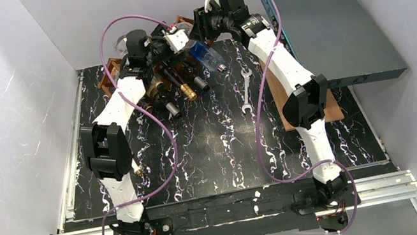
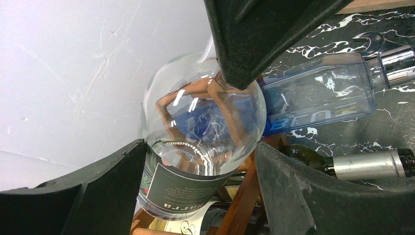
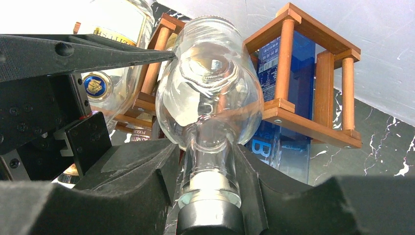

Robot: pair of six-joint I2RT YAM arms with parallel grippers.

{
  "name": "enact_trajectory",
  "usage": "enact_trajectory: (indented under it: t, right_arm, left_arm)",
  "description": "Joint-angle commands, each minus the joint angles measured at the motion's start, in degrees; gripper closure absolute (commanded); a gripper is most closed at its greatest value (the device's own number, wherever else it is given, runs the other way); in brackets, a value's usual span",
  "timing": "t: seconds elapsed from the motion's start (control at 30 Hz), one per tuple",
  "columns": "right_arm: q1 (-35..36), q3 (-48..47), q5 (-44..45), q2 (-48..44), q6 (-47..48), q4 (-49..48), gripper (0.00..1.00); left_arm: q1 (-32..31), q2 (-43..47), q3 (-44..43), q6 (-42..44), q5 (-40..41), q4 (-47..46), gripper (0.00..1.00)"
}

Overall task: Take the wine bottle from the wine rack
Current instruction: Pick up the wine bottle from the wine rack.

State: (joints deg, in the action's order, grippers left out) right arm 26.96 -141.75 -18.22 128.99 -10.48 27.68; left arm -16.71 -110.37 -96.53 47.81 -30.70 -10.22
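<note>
Wine bottle [image 3: 210, 98]: clear glass, rounded shoulder, silver cap, held up over the wine rack, neck toward the right gripper, just left of the rack's right end cell. Rack stands at the far edge of the table [image 1: 218, 148], left of centre. Right gripper [image 3: 210, 186]: closing on the bottle's neck just above the cap, a pad on either side. The neck is the slimmest part and is clear of the lattice, so a grip there probably lets the right gripper take the bottle over. The body is already raised off the slats. Left gripper [image 2: 200, 196]: closed on the wine bottle's dark-labelled body, fingers spread wide. Its left pad sits at that bottle's side and its right pad against the other side. Likely purpose is holding the bottle while the right gripper takes its neck. Blue-tinted bottle [image 2: 318, 93]: in the end cell, cap toward the near side. Dark bottle with a silver foil neck [image 2: 362, 165]: lower in the stack. Wrench [image 1: 246, 90]: loose on the table, near and right of the rack. Wooden board [image 1: 279, 102]: flat under the right arm, a possible set-down spot.
</note>
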Motion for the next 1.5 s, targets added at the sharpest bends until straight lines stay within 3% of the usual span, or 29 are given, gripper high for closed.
enact_trajectory:
  t: [0.0,0.23,0.67,0.9,0.97,1.23,1.47]
  right_arm:
    - [-1.1,-3.5,-3.31,-3.96,-0.16,-4.39,0.48]
    - [-1.31,-3.09,-3.23,-4.06,-0.15,-4.65,0.55]
    - [-1.3,-4.0,-2.82,-2.7,-0.37,-5.51,0.55]
    - [-1.3,-4.86,-2.3,-2.13,0.37,-5.87,0.89]
    - [-1.3,-5.44,-1.81,-1.87,0.76,-6.18,0.96]
    - [-1.06,-8.4,-0.47,-1.38,1.42,-6.63,0.99]
    - [0.03,-8.69,0.9,-1.44,2.79,-7.22,0.99]
  left_arm:
    - [-0.8,-1.25,-1.57,-1.76,-1.32,1.71,0.31]
    - [-0.85,-1.19,-1.58,-1.86,-1.41,1.6,0.31]
    - [-0.87,-1.14,-1.35,-2.0,-1.46,1.6,0.31]
    - [-0.85,-1.09,-1.3,-2.54,-1.75,1.53,0.3]
    - [-0.87,-0.95,-1.25,-3.08,-1.96,1.39,0.26]
    - [-0.87,-0.02,-0.78,-4.7,-2.69,0.01,0.11]
    - [-1.76,-0.65,-1.49,-7.51,-2.44,-2.48,0.08]
